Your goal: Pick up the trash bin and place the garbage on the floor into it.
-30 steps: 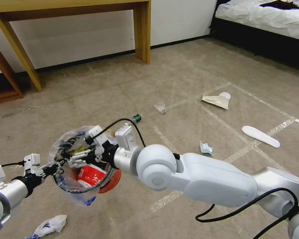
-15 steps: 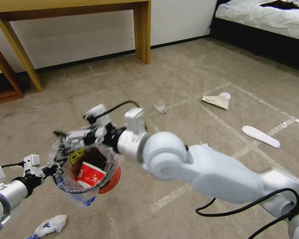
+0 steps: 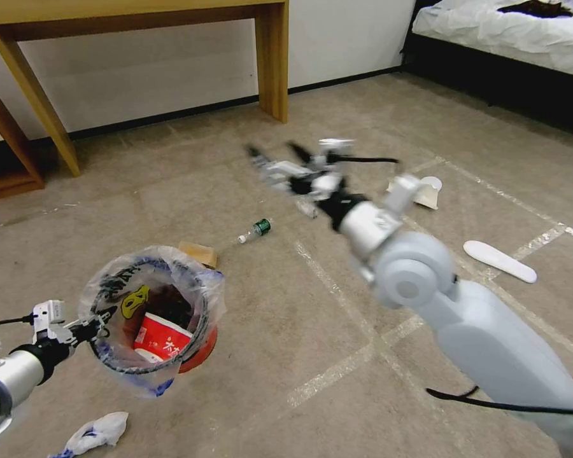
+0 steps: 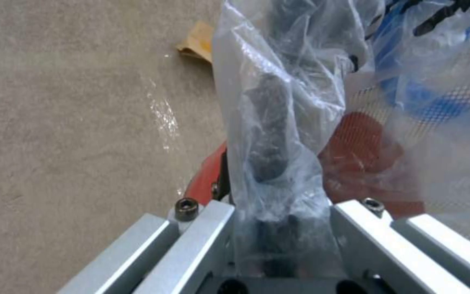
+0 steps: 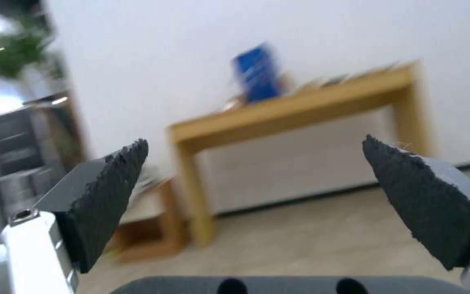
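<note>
The trash bin [image 3: 197,353], red with a printed clear liner, hangs just above the floor [image 3: 337,305] at the near left. My left gripper [image 3: 94,329] is shut on its rim and liner; in the left wrist view the fingers [image 4: 267,122] pinch the plastic beside the red wall of the bin [image 4: 355,143]. A red cup [image 3: 165,340] lies inside. My right gripper [image 3: 275,160] is open and empty in mid-air over the middle of the floor, its fingertips [image 5: 110,183] spread wide. Garbage on the carpet: a green-labelled bottle [image 3: 256,229], a tan scrap [image 3: 197,253], a tan paper bag [image 3: 417,192], a blue-white wrapper [image 3: 95,432].
A wooden table [image 3: 274,57] stands against the far wall, with a low wooden shelf [image 3: 6,152] at the left. A bed [image 3: 509,32] fills the far right corner. A flat white insole-shaped piece [image 3: 500,261] lies at the right, and a clear crumpled wrapper [image 3: 307,207] beneath my right arm.
My right arm has swung up and away from the bin's mouth toward the far middle, its gripper open. The bottle and tan scrap it covered now show. The bin has sunk slightly.
</note>
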Controlling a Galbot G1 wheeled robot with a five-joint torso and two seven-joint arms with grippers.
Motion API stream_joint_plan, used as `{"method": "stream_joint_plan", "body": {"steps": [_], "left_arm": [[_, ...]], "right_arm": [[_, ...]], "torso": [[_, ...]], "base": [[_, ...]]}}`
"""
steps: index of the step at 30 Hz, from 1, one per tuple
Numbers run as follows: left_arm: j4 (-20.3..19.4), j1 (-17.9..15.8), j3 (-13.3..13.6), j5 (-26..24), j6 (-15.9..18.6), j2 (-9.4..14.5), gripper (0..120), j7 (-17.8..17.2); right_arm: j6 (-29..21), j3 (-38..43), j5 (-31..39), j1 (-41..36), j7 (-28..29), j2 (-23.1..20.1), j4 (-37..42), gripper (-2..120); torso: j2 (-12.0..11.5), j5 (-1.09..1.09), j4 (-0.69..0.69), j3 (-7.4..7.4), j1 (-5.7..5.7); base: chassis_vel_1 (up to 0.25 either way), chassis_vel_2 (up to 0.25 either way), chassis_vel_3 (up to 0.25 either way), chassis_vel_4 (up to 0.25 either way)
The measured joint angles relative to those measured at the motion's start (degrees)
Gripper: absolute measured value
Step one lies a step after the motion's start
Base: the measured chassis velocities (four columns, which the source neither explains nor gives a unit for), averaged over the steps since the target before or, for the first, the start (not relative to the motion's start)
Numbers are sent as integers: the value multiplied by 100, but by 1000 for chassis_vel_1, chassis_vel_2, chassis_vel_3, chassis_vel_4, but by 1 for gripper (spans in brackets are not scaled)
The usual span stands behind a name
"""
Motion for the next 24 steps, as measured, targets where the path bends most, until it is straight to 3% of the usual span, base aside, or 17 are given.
{"method": "stream_joint_plan", "body": {"steps": [1,2,3,5,6,11,14,17,24], "left_arm": [[0,0,0,0,0,0,1,0],[-20,7,-29,8,0,-57,1,3],[-20,7,-29,8,0,-57,1,3],[-74,24,-87,15,0,-156,1,3],[-74,24,-87,15,0,-156,1,3],[-161,70,-117,187,0,-372,1,72],[-197,82,-120,224,0,-440,1,87],[-255,88,-123,413,0,-612,1,154],[-348,75,-116,457,0,-764,1,167]], "right_arm": [[0,0,0,0,0,0,0,100],[67,509,-208,-459,-15,-4,105,100],[67,509,-208,-459,-15,-4,105,100],[165,1517,-623,-1270,-41,86,272,100],[165,1517,-623,-1270,-41,86,272,100],[461,2845,-1616,-2450,-277,576,548,100],[577,3101,-1872,-2754,-347,766,613,100],[1049,3601,-2585,-3453,-547,1470,690,100],[1417,3649,-3142,-4081,-746,2246,902,100]], "torso": [[0,0,0,0,0],[0,0,0,0,0],[0,0,0,0,0],[0,0,-1,-1,0],[0,0,-1,-1,0],[0,-1,-1,-1,0],[0,0,1,-1,0],[0,-1,-1,-1,0],[-1,-2,-1,-1,0]], "base": [[0,0,0,0],[0,0,0,0],[0,0,0,0],[0,0,0,0],[0,0,0,0],[0,0,0,0],[0,0,0,0],[0,0,0,0],[0,0,0,0]]}}
